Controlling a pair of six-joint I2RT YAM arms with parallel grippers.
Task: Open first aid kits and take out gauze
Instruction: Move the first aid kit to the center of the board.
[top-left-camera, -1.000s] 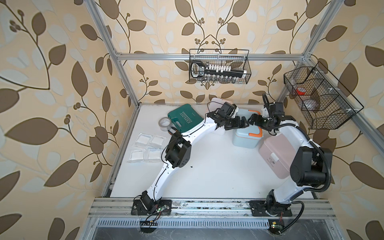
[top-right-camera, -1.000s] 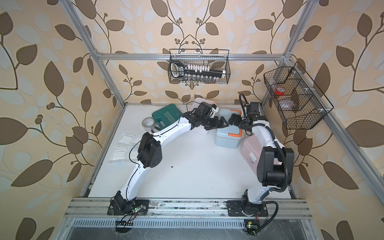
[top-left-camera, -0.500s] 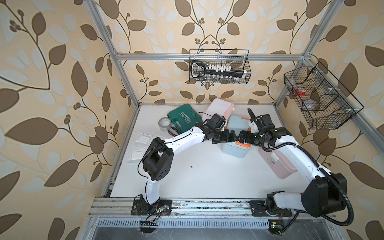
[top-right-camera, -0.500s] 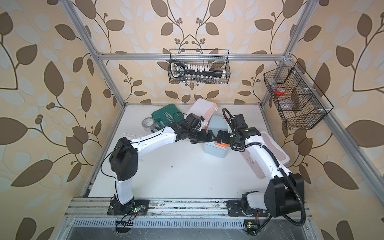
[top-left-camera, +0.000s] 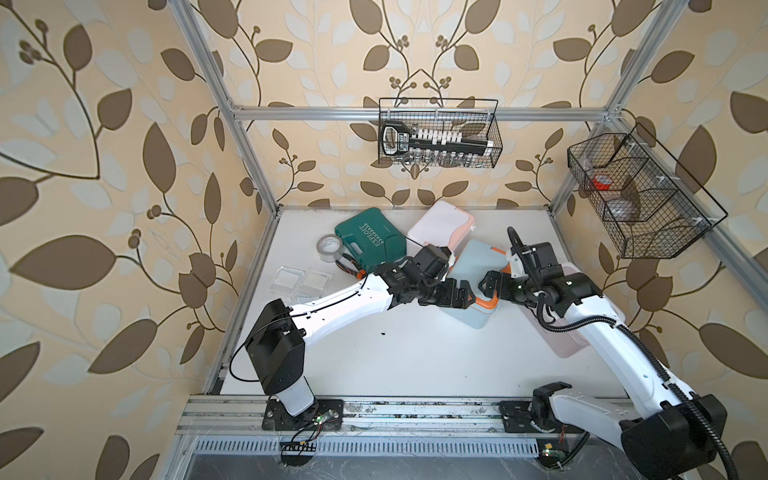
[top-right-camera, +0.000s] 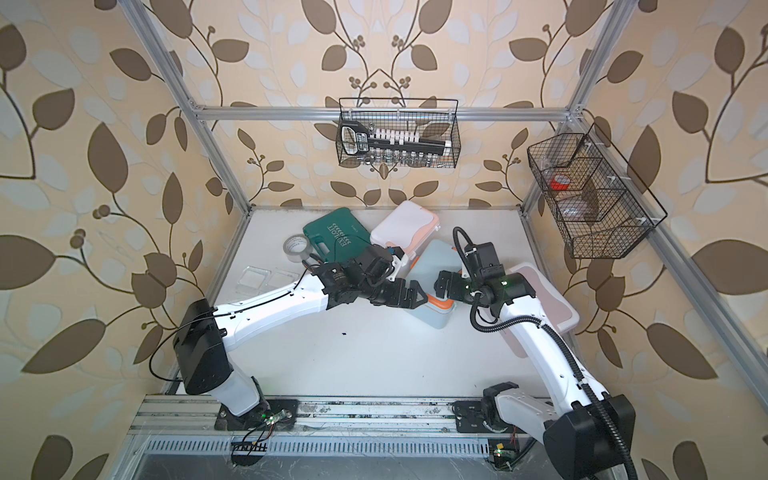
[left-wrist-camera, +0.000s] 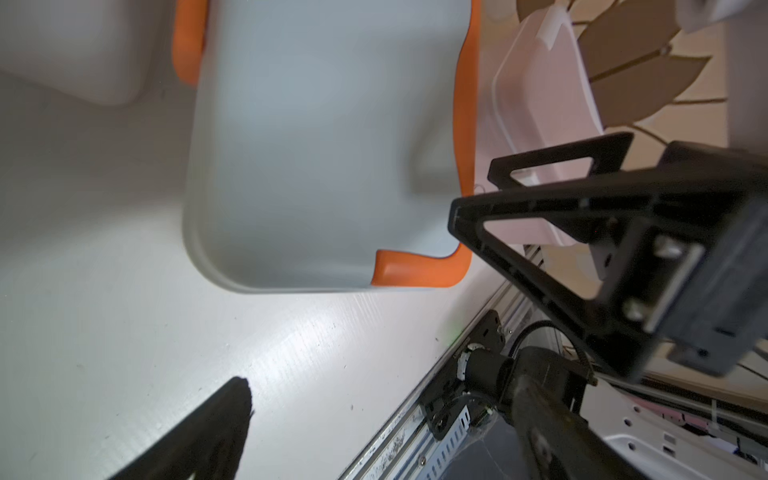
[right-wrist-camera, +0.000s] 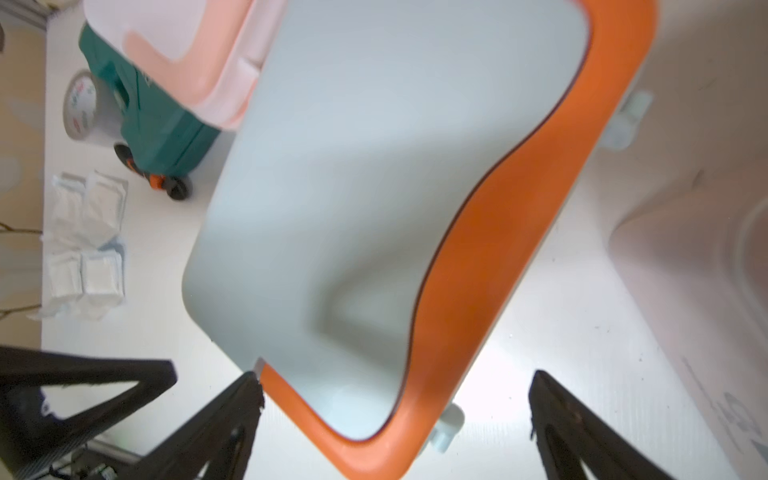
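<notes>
The light blue first aid kit (top-left-camera: 471, 270) (top-right-camera: 432, 266) with orange trim lies lid-shut at mid table, filling both wrist views (left-wrist-camera: 324, 145) (right-wrist-camera: 374, 187). My left gripper (top-left-camera: 457, 296) (top-right-camera: 415, 296) (left-wrist-camera: 382, 419) is open just at its front-left side. My right gripper (top-left-camera: 490, 284) (top-right-camera: 444, 284) (right-wrist-camera: 395, 415) is open, straddling the kit's orange front corner, one fingertip (right-wrist-camera: 249, 386) against the edge. The white and peach kit (top-left-camera: 440, 222) (right-wrist-camera: 187, 45) sits behind it. The pink kit (top-left-camera: 561, 345) (left-wrist-camera: 536, 124) lies under my right arm. Several gauze packets (top-left-camera: 303, 280) (top-right-camera: 262, 276) (right-wrist-camera: 83, 245) lie at the left edge.
A dark green case (top-left-camera: 365, 241) (right-wrist-camera: 158, 124) and a grey tape roll (top-left-camera: 330, 248) (right-wrist-camera: 81, 104) sit at the back left, with an orange-and-black tool (top-left-camera: 349, 268) beside the case. Wire baskets hang on the back wall (top-left-camera: 438, 137) and right wall (top-left-camera: 636, 199).
Both arms have swung toward the front, bringing the blue kit forward, turning it and uncovering the white kit behind it. The right gripper's jaws have spread slightly.
</notes>
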